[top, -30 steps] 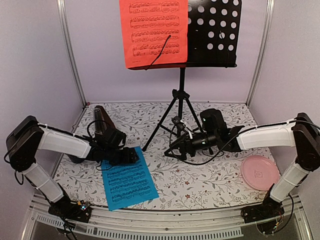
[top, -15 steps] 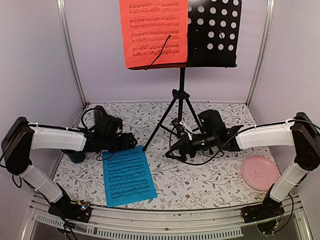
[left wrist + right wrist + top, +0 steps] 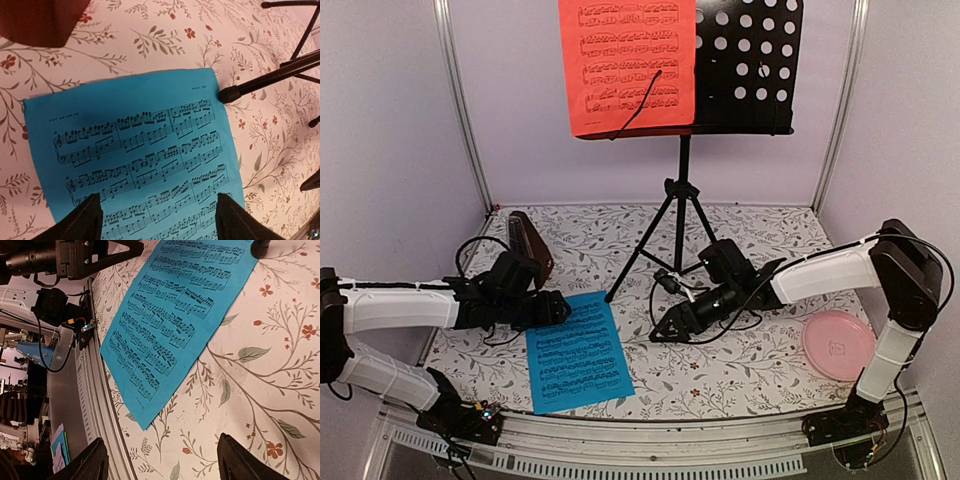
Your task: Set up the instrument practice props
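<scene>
The black perforated music stand (image 3: 750, 65) stands on tripod legs (image 3: 665, 235) at the back, with the red sheet (image 3: 628, 65) on its left side. The cyan sheet (image 3: 577, 352) lies flat on the floral table; it also shows in the left wrist view (image 3: 135, 150) and the right wrist view (image 3: 180, 315). The brown metronome (image 3: 532, 250) stands at the back left, and its corner shows in the left wrist view (image 3: 42, 20). My left gripper (image 3: 555, 310) is open and empty, low over the sheet's top edge. My right gripper (image 3: 665, 330) is open and empty, low just right of the sheet.
A pink round plate (image 3: 838, 343) lies at the right front. The metal front rail (image 3: 650, 450) runs along the near edge. A tripod foot (image 3: 230, 92) rests beside the sheet's top right corner.
My left arm has pulled back and up to the left, uncovering the metronome. My right gripper has dropped lower.
</scene>
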### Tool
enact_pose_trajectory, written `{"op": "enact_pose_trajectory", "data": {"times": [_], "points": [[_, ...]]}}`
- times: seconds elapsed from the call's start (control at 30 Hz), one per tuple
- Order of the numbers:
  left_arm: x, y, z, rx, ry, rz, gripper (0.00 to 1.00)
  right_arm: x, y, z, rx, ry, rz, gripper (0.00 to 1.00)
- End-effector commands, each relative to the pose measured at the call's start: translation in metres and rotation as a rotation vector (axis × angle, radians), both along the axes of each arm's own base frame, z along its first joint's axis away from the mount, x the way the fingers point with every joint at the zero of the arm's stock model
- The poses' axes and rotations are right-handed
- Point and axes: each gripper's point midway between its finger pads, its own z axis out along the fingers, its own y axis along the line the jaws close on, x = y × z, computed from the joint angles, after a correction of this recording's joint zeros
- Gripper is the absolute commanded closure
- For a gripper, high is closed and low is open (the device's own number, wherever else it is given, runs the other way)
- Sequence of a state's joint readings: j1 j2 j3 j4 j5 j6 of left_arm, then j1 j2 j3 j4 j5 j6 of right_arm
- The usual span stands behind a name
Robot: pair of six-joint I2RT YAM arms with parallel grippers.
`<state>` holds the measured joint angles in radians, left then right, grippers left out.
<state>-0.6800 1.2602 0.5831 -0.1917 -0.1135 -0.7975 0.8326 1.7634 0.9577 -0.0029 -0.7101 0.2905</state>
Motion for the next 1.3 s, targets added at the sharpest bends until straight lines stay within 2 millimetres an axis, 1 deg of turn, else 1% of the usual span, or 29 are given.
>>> {"op": "enact_pose_trajectory", "data": {"times": [0.0,0.1,0.2,0.23,0.27,0.3,0.4,0.57,0.67,0.73,0.8,0.93,1.03,1.1,1.13,1.27], "points": [[-0.016,0.016,-0.008,-0.019,0.029,0.1,0.22,-0.017,0.021,-0.002,-0.005,0.069,0.065,0.24],[-0.021,0.024,-0.01,-0.026,0.048,0.149,0.22,-0.01,0.035,-0.009,-0.007,0.073,0.068,0.25],[-0.023,0.042,-0.006,0.006,0.025,0.214,0.19,0.001,0.05,-0.012,0.005,0.052,0.064,0.28],[-0.021,0.048,-0.003,0.004,0.016,0.228,0.18,0.005,0.058,-0.009,0.017,0.034,0.063,0.29],[-0.019,0.053,-0.003,-0.014,0.022,0.237,0.17,0.008,0.062,-0.012,0.011,0.026,0.057,0.31],[-0.016,0.059,-0.004,-0.04,0.031,0.247,0.17,0.014,0.072,-0.007,0.022,-0.001,0.052,0.32],[-0.011,0.075,-0.009,-0.073,0.042,0.278,0.16,0.024,0.09,-0.012,0.005,-0.049,0.05,0.34],[-0.006,0.092,-0.012,-0.053,0.045,0.305,0.15,0.044,0.101,-0.031,-0.038,-0.091,0.005,0.41],[-0.007,0.1,-0.018,-0.081,0.054,0.325,0.13,0.054,0.104,-0.045,-0.075,-0.107,-0.014,0.45],[-0.008,0.101,-0.021,-0.122,0.054,0.325,0.12,0.057,0.107,-0.051,-0.086,-0.11,-0.017,0.47],[-0.009,0.1,-0.023,-0.155,0.044,0.313,0.12,0.059,0.109,-0.062,-0.106,-0.104,-0.019,0.5],[-0.007,0.088,-0.02,-0.222,0.008,0.242,0.12,0.059,0.112,-0.08,-0.146,-0.113,-0.016,0.54],[-0.007,0.082,-0.021,-0.234,0.0,0.199,0.11,0.06,0.113,-0.091,-0.169,-0.118,-0.009,0.59],[-0.007,0.079,-0.025,-0.24,0.006,0.18,0.11,0.059,0.115,-0.091,-0.168,-0.121,-0.007,0.61],[-0.007,0.077,-0.027,-0.246,0.01,0.173,0.11,0.057,0.112,-0.11,-0.195,-0.104,-0.004,0.62],[-0.005,0.068,-0.032,-0.28,0.027,0.138,0.11,0.055,0.111,-0.124,-0.215,-0.103,0.001,0.67]]}}
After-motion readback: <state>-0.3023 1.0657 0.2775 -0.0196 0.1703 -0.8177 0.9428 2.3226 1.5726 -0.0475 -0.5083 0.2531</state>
